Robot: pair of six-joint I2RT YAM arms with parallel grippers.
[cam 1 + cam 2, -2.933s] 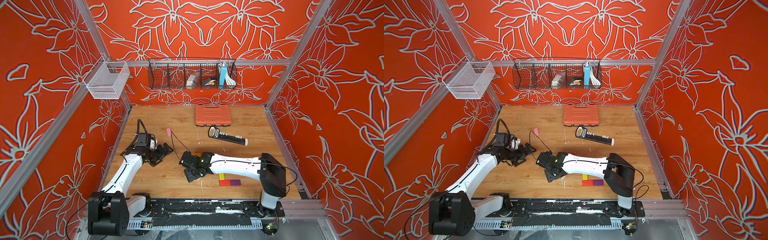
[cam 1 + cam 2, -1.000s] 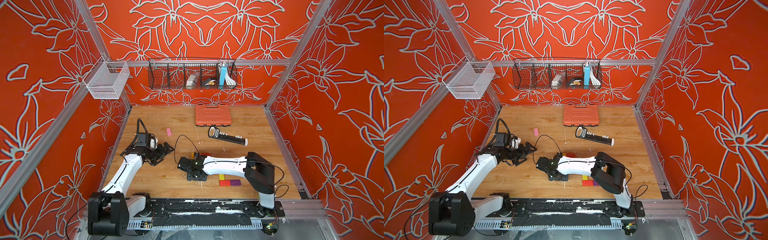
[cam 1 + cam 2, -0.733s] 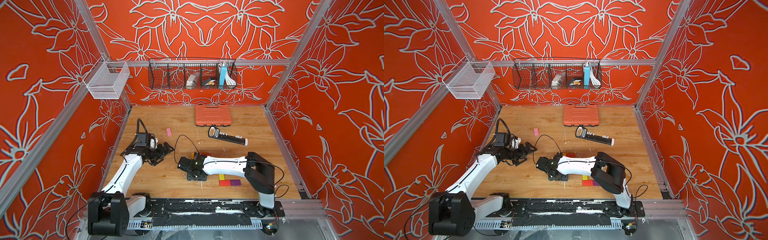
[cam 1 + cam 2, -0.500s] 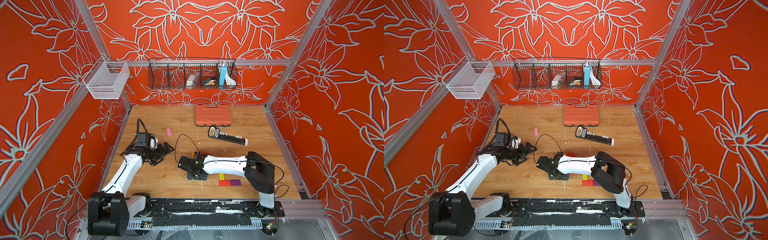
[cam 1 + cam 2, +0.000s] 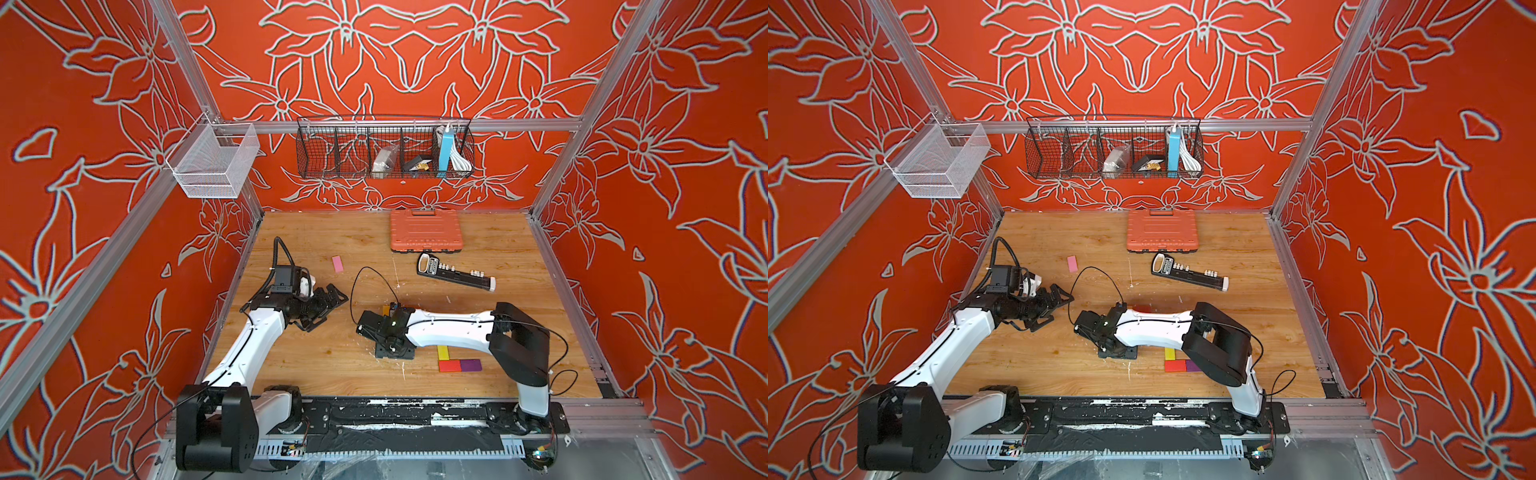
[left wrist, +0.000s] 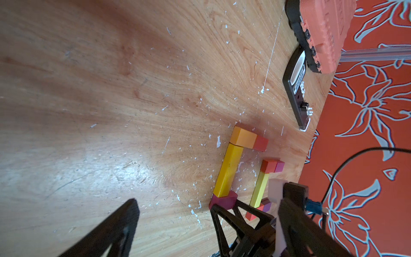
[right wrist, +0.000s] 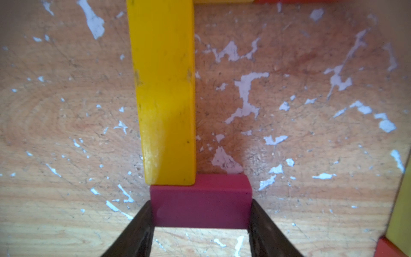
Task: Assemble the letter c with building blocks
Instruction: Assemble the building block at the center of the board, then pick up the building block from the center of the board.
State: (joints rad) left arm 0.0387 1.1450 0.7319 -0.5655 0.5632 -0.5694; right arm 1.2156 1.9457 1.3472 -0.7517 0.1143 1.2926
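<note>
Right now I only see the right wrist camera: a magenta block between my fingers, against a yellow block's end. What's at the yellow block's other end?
Observer: An orange block lies against the yellow block there, with a red block beside it.
Operator: Where's the left gripper?
Observer: The left gripper is open, empty, clear of the blocks.
Operator: Any stray pieces?
Observer: A pink block lies alone beyond the left gripper, toward the back wall.
</note>
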